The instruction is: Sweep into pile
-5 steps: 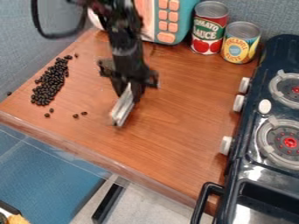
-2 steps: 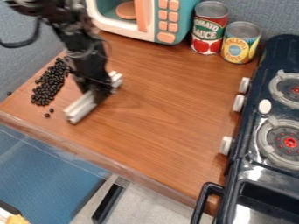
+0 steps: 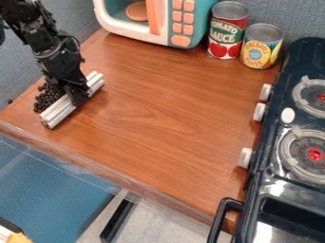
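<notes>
The jaws are closed on the middle of the white bar [image 3: 58,111], and our gripper [image 3: 77,94] slants down with it at the left of the frame. Just beyond the bar, towards the left edge, lie the black beans [image 3: 45,98] on the wooden counter [image 3: 158,128]. We judge the bar light and stiff, perhaps slick, so we'd grip it firmly mid-length lest it twist. The beans look hard and apt to roll; we'd push them gently, not pinch.

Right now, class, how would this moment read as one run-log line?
pincer: gripping white bar | white bar: slanted, alongside black beans | black beans: grouped on counter, image left
</notes>
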You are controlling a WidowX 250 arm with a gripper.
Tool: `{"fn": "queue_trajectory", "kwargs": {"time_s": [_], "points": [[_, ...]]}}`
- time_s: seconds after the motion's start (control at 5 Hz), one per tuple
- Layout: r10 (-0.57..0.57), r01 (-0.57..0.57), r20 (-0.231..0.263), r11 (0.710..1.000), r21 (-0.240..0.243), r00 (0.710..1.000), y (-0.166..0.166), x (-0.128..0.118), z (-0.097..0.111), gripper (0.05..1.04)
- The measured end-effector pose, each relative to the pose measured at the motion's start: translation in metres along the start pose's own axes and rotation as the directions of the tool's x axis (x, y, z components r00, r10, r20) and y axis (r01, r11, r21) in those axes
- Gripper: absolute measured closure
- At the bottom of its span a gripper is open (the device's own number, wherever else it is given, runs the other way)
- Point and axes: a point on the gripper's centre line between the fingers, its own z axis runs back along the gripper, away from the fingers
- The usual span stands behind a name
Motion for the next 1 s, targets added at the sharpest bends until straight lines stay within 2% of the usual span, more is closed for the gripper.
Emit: {"fn": "queue_trajectory", "kwargs": {"time_s": [0.2,0.4,0.6,0.8,1.0], "points": [[0.020,-0.020,0.007,1.000,0.014,1.000,0.021,0.001,-0.001,0.714],[0.048,-0.048,0.007,0.999,-0.011,0.999,0.022,-0.001,0.001,0.714],[0.073,-0.072,0.008,0.994,-0.086,0.997,0.004,0.004,0.008,0.714],[0.067,-0.060,0.038,0.986,-0.156,0.997,-0.030,0.028,0.033,0.714],[0.071,-0.064,0.035,0.982,-0.178,0.997,-0.062,0.044,0.038,0.714]]}}
